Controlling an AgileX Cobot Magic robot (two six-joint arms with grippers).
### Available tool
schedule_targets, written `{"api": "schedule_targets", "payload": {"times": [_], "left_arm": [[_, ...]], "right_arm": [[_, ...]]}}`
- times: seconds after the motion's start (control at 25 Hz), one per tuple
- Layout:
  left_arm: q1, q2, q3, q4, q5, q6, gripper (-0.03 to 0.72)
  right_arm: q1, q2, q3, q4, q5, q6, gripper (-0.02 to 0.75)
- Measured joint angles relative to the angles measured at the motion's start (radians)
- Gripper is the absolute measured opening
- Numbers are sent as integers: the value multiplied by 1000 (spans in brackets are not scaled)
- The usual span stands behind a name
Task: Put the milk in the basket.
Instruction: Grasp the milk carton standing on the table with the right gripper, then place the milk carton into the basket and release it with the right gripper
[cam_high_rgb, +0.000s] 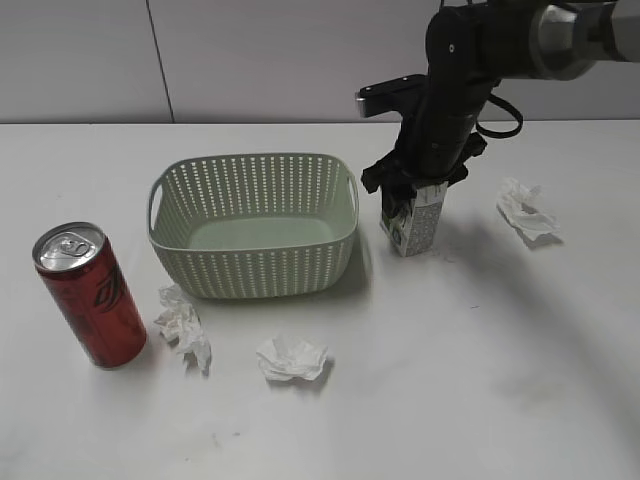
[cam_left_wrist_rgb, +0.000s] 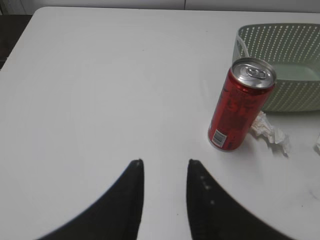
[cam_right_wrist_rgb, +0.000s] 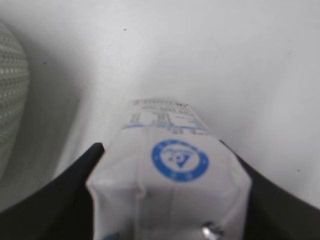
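Your right hand (cam_high_rgb: 415, 192) grips the milk (cam_high_rgb: 413, 219) (tilted) at the basket's (cam_high_rgb: 254, 222) three o'clock; left hand (cam_left_wrist_rgb: 164, 175) open over tabletop (cam_left_wrist_rgb: 100, 90).

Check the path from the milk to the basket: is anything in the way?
Nothing visible. The right gripper is shut on the milk, just right of the basket, with only bare table between them. The basket's near wall has to be cleared. The can and paper wads lie elsewhere.
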Motion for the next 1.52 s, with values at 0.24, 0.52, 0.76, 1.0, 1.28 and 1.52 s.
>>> {"api": "schedule_targets", "payload": {"times": [0.24, 0.52, 0.76, 1.0, 1.28, 1.52], "left_arm": [[0, 0, 0, 0, 0, 0, 235], [0, 0, 0, 0, 0, 0, 235], [0, 0, 0, 0, 0, 0, 235], [0, 0, 0, 0, 0, 0, 235], [0, 0, 0, 0, 0, 0, 235], [0, 0, 0, 0, 0, 0, 235]], "right_arm": [[0, 3, -28, -15, 39, 1, 365], [0, -13, -108, -30, 165, -22, 365], [1, -148, -143, 20, 232, -108, 364], [60, -274, -153, 62, 245, -141, 364], [187, -260, -159, 77, 196, -159, 363], [226, -149, -173, 78, 128, -174, 363]]}}
